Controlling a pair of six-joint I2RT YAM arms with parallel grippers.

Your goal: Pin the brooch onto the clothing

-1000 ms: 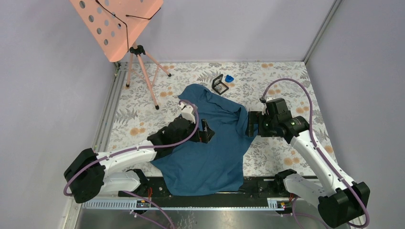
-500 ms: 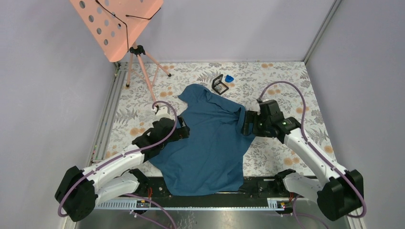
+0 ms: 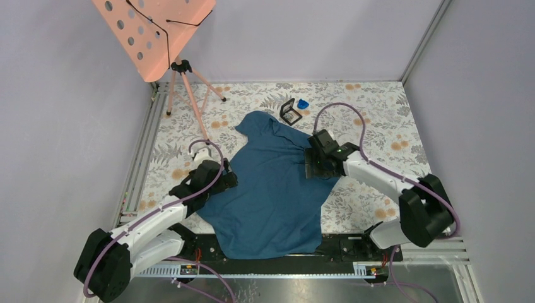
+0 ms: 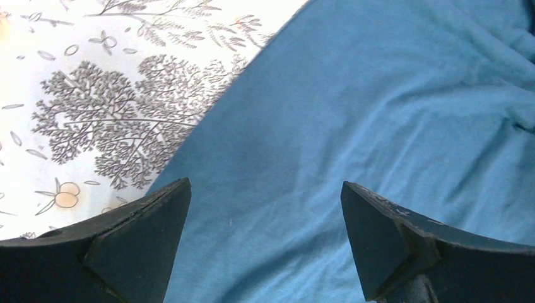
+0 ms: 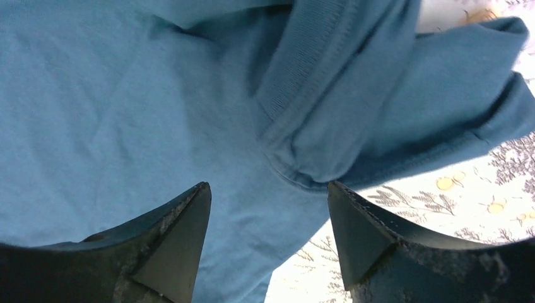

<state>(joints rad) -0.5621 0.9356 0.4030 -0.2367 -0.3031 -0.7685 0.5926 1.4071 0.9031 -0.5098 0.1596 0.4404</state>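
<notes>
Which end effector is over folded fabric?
The right end effector: the shirt lies folded, hem showing, below it; the left end effector faces flat fabric.

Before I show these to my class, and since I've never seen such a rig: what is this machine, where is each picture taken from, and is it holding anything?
It is two robot arms bolted at the near edge of a table, each ending in a two-finger gripper. The wide picture comes from a fixed camera above and behind them. The other two come from cameras on the wrists, so the dark wedges at the bottom belong to the gripper itself.

A teal shirt lies crumpled on the flowered table. Behind it are a black case and a small blue thing. A pink music stand stands at the far left.

The left gripper is at the shirt's left edge, and the right gripper is over a fold on its right side. Both are open and hold nothing. I can't find a brooch in any picture.
</notes>
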